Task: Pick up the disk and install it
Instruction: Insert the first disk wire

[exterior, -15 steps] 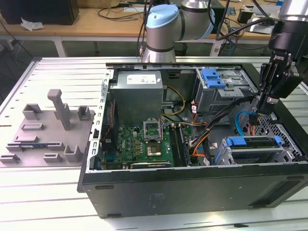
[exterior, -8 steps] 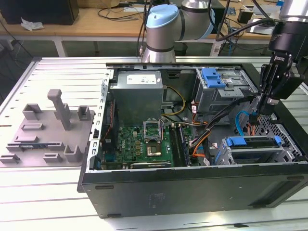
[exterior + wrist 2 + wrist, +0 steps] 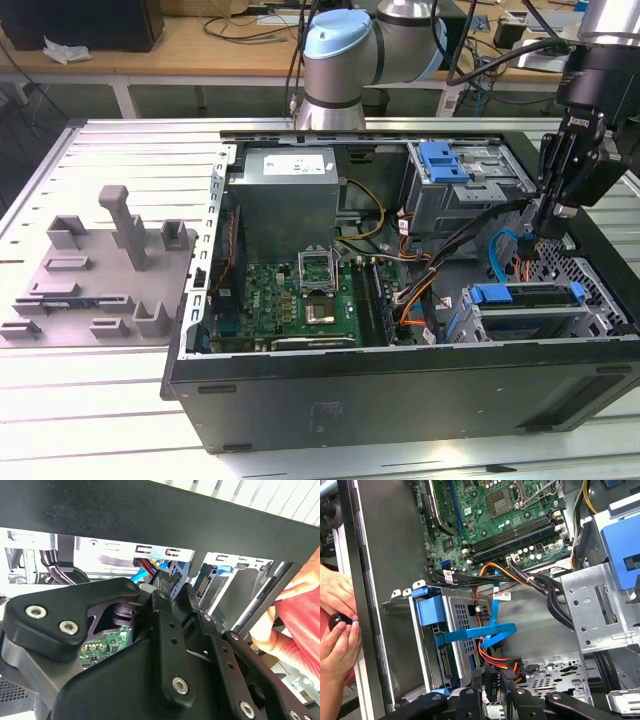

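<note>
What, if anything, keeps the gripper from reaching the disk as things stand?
Probably little: yes, it looks reachable at its open end. The gripper, shut on a black connector, hangs close beside the disk, with a blue cable between them. The metal cage covers the disk's broad faces.

An open black computer case (image 3: pixel 400 390) lies on its side on a slatted metal table (image 3: pixel 100 420). Inside, a green motherboard (image 3: pixel 290 295) sits just beside a grey power-supply box (image 3: pixel 290 190). Toward the exterior view's right, a grey metal drive cage (image 3: pixel 440 205) carries a blue plastic latch (image 3: pixel 443 160). A flat blue data cable (image 3: pixel 480 632) and red and orange wires (image 3: pixel 492 655) hang inside the case, the wires ending in a black connector (image 3: pixel 492 677). Grey moulded fixture blocks (image 3: pixel 100 270) stand on the table at the exterior view's left, and a wooden bench (image 3: pixel 200 45) lies behind
</note>
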Controlling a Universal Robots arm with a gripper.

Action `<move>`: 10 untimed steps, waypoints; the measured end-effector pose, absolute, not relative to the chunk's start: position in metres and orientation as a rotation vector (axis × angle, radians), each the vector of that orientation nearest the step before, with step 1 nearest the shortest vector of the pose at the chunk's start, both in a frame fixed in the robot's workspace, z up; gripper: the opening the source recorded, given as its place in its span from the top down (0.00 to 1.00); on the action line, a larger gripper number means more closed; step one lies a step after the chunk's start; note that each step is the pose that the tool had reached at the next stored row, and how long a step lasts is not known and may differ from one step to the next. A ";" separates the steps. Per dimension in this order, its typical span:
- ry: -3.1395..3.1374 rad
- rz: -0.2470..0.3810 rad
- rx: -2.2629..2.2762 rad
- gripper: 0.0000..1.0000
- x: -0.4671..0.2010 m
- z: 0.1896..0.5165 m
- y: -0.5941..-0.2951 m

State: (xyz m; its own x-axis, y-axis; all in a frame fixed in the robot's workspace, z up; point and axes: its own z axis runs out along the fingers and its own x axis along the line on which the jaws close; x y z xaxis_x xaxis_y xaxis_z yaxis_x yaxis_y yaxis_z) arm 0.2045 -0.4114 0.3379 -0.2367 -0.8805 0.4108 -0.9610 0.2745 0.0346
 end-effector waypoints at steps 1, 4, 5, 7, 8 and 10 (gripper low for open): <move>-2.201 0.320 1.673 0.71 0.204 0.338 -0.411; -2.202 0.320 1.673 0.71 0.204 0.338 -0.411; -2.202 0.320 1.672 0.71 0.204 0.338 -0.411; -2.203 0.319 1.671 0.71 0.204 0.338 -0.411; -2.204 0.319 1.670 0.71 0.204 0.338 -0.411; -2.205 0.319 1.668 0.71 0.204 0.338 -0.411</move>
